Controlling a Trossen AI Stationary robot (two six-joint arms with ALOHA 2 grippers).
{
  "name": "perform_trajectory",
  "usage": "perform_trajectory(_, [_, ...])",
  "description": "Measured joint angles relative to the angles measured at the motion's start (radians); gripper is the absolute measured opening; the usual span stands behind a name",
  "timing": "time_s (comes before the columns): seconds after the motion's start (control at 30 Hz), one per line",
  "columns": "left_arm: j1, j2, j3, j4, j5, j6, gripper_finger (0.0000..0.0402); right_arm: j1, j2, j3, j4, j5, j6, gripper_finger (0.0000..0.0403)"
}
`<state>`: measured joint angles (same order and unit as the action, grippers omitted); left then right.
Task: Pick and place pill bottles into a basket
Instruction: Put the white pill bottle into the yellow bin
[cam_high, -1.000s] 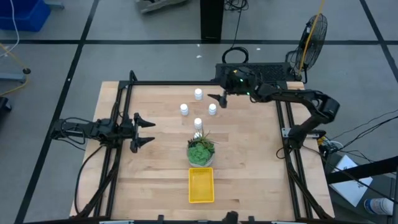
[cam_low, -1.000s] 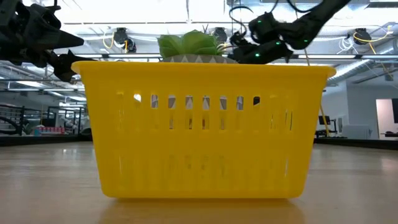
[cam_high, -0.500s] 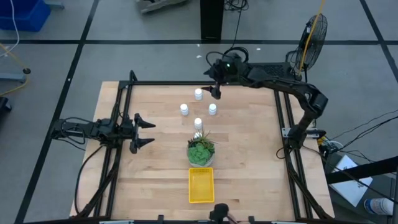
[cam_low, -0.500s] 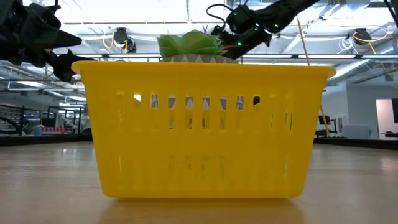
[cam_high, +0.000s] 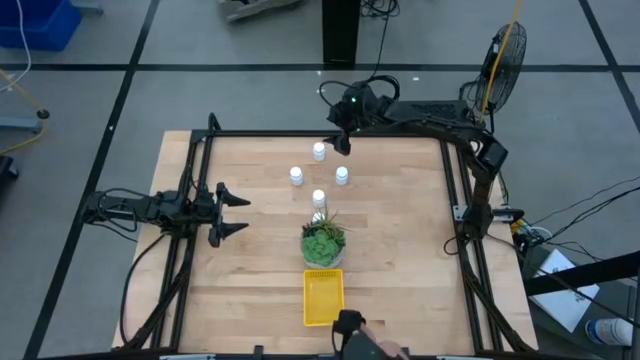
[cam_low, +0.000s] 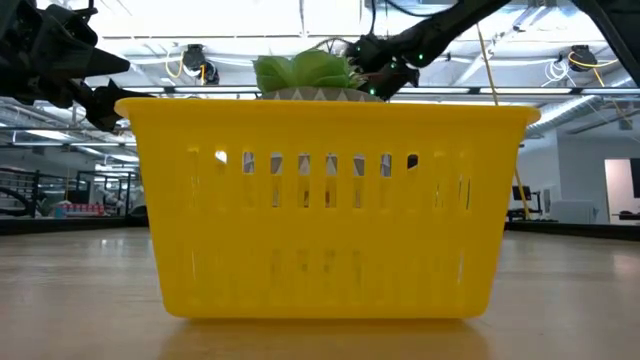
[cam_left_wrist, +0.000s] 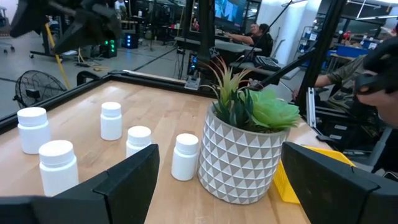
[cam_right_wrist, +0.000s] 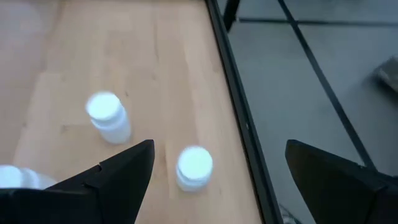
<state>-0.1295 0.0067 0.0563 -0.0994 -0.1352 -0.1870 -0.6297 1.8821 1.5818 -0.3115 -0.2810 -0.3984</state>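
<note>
Several white pill bottles (cam_high: 319, 151) stand upright on the wooden table near its far edge, and also show in the left wrist view (cam_left_wrist: 111, 120). The yellow basket (cam_high: 323, 297) rests on the table near the front edge, in front of a potted plant (cam_high: 323, 242). My right gripper (cam_high: 340, 140) hovers open over the far edge, just right of the farthest bottle. In its wrist view the bottles (cam_right_wrist: 194, 167) stand below and ahead of its spread fingers. My left gripper (cam_high: 230, 212) waits open at the table's left, pointing level at the bottles and plant.
A black frame rail (cam_high: 330, 133) runs along the table's far edge under my right arm. The basket (cam_low: 325, 210) fills the low view. A dark object with a hand (cam_high: 355, 338) shows at the near edge. People sit beyond the table (cam_left_wrist: 255, 34).
My right gripper has swung from beside the right-hand bottle toward the table's far edge and a little left, tipping as its arm stretched out. It stays open. A dark object has come into view at the near edge.
</note>
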Motion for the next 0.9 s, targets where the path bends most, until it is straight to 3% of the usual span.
perform_trajectory(0.5, [0.000,0.000,0.000,-0.001,0.000,0.000,0.0340,-0.011,0.120,0.063,-0.003,0.019,0.019,0.0357])
perform_trajectory(0.9, [0.000,0.000,0.000,-0.002,-0.004,0.003,0.0340,0.032,0.129,0.080,-0.006,0.020,0.082,0.0357])
